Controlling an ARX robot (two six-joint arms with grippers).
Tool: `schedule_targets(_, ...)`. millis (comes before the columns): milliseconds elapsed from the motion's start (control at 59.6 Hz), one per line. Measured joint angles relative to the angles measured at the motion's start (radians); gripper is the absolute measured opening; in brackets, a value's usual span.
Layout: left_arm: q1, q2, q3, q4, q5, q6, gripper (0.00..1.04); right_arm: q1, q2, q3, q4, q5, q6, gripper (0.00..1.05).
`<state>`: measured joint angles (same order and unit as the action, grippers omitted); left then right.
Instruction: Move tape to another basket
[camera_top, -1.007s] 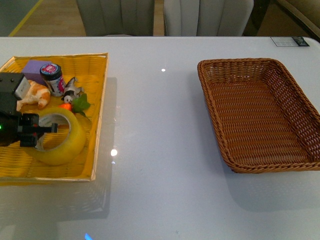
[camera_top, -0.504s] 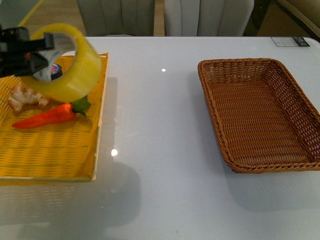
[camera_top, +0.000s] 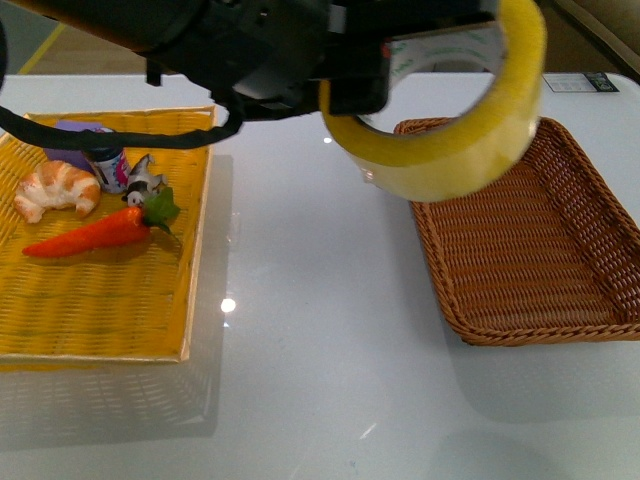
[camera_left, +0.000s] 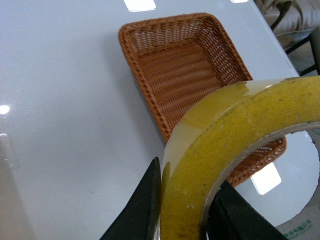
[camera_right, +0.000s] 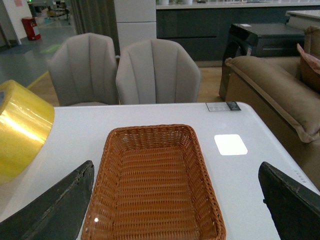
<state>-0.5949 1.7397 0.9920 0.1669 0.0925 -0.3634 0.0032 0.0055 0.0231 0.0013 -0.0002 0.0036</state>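
Tape aloft near basket's left rim, left gripper clamping its wall; core print illegible; right gripper fingers spread.

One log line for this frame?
left gripper: shut on tape | tape: held in air by left rim of basket | basket: empty | right gripper: open, holding nothing | status: tape not yet in basket

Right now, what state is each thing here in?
tape, held in the air beside the brown basket
left gripper, shut on the tape's wall
right gripper, open, holding nothing
brown basket, empty
yellow tray, holding a croissant and a carrot, both lying flat
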Motion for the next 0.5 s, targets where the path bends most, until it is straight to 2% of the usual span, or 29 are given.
schedule_targets(84,-0.018,-0.001,0.001,-0.007,0.0,-0.006,0.16,0.0,0.0,0.0,0.0,0.0,0.0,0.96)
schedule_targets(118,-0.02,-0.003,0.001,-0.011,-0.006,-0.01,0.16,0.0,0.027,0.019,-0.058,-0.003,0.037,0.96)
schedule_targets(201,-0.021,-0.005,0.001,-0.018,-0.016,-0.013,0.16,0.006,0.223,0.137,-0.312,-0.051,0.188,0.96)
schedule_targets(235,-0.022,-0.005,0.001,-0.019,-0.013,-0.014,0.16,0.009,0.296,0.16,-0.335,-0.085,0.258,0.96)
schedule_targets(319,-0.023,-0.007,0.001,-0.026,-0.016,-0.016,0.16,0.014,0.438,0.175,-0.219,-0.213,0.414,0.96)
schedule_targets(420,-0.022,-0.008,0.001,-0.031,-0.012,-0.017,0.16,0.031,0.533,0.176,-0.051,-0.315,0.511,0.96)
schedule_targets(504,-0.022,-0.008,0.001,-0.033,-0.012,-0.017,0.16,0.056,0.655,0.176,0.147,-0.385,0.592,0.96)
